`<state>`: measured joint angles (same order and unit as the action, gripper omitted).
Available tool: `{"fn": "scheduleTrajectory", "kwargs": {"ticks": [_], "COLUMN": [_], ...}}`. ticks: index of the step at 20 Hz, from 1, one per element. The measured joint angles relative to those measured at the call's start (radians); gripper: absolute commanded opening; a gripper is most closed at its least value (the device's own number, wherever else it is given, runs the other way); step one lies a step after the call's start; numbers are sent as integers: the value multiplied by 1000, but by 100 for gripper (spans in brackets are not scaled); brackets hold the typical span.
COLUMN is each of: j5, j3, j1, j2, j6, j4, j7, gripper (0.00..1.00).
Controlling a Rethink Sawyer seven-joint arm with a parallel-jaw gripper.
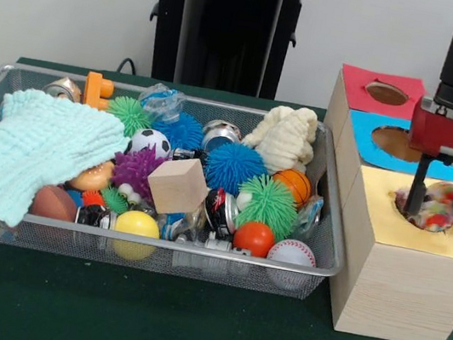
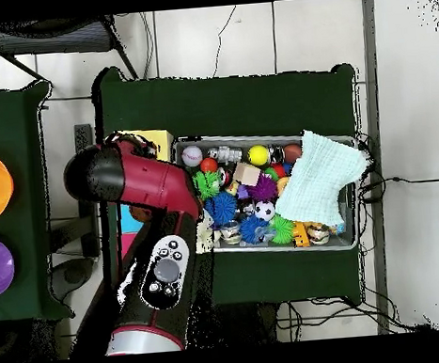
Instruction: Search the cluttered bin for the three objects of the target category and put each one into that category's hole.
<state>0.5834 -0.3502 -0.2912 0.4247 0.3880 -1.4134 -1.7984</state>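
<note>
Over the yellow hole point(image 1: 417, 219), the gripper point(image 1: 443, 207) clasps a multicolored ball point(image 1: 439, 205).

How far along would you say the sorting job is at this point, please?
In hand: the gripper is over the yellow hole, with a multicoloured ball between its jaws, so one drop appears underway. Done: nothing can be confirmed, since the insides of the boxes are hidden. Left: the wire bin is crowded with balls and toys, partly under a mint cloth, so more searching seems likely.
</note>
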Motion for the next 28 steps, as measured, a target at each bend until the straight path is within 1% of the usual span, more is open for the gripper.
{"fn": "scheduleTrajectory", "kwargs": {"ticks": [2, 5, 9, 10, 15, 18, 28], "j5": [0, -2, -4, -7, -10, -11, -16], "j3": [-15, -54, -85, -105, -137, -154, -167], "j1": [-11, -38, -53, -61, -72, -78, -90], "j2": [-9, -30, -42, -44, -42, -40, -21], "j6": [19, 96, 180, 237, 316, 339, 339], "j4": [12, 45, 69, 83, 105, 119, 126], "j7": [-4, -27, -56, -78, -115, -132, -134], "gripper": [100, 100, 100, 100, 100, 100, 100]}}
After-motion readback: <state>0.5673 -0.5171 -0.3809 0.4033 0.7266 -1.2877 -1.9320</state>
